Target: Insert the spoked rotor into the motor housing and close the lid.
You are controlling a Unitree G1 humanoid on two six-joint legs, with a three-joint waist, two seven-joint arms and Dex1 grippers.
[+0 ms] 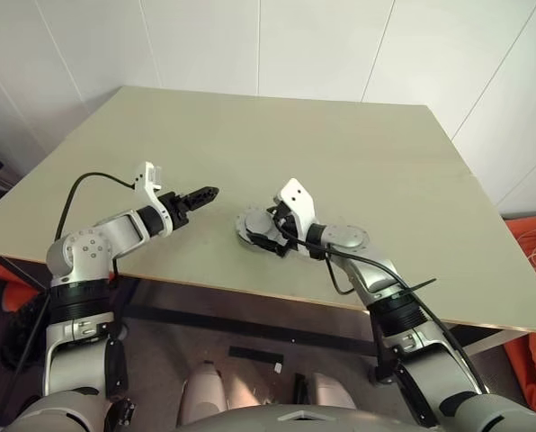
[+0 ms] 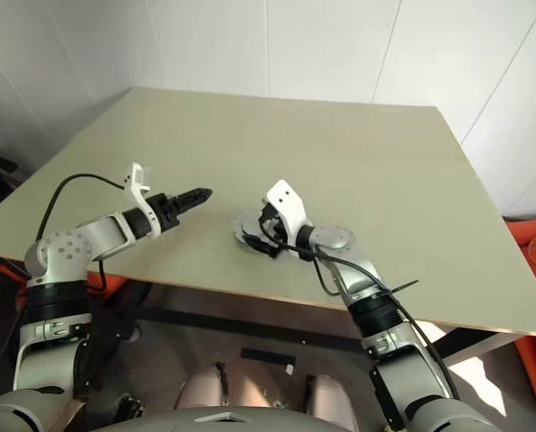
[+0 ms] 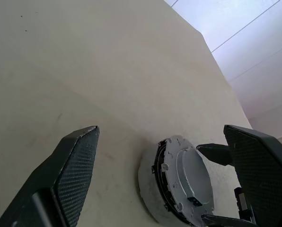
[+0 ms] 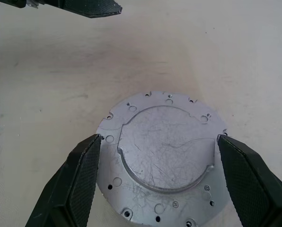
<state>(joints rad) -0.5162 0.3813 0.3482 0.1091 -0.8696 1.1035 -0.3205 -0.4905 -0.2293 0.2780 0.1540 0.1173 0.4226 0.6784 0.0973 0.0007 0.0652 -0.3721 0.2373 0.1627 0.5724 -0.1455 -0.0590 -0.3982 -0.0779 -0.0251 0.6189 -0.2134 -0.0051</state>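
A round grey metal part (image 4: 164, 156) lies on the table near its front edge. Its upper face is plain, with a raised middle and small holes round the rim, like the lid's plain side. In the left wrist view it tops a short round body (image 3: 148, 189), which I take for the motor housing. My right gripper (image 4: 160, 137) is open, one finger on each side of this part and clear of it. My left gripper (image 1: 205, 193) hovers open to its left, pointing at it. The spoked rotor is hidden.
The pale table (image 1: 295, 135) stretches bare toward the white wall. An orange object (image 1: 533, 243) lies on the floor to the right.
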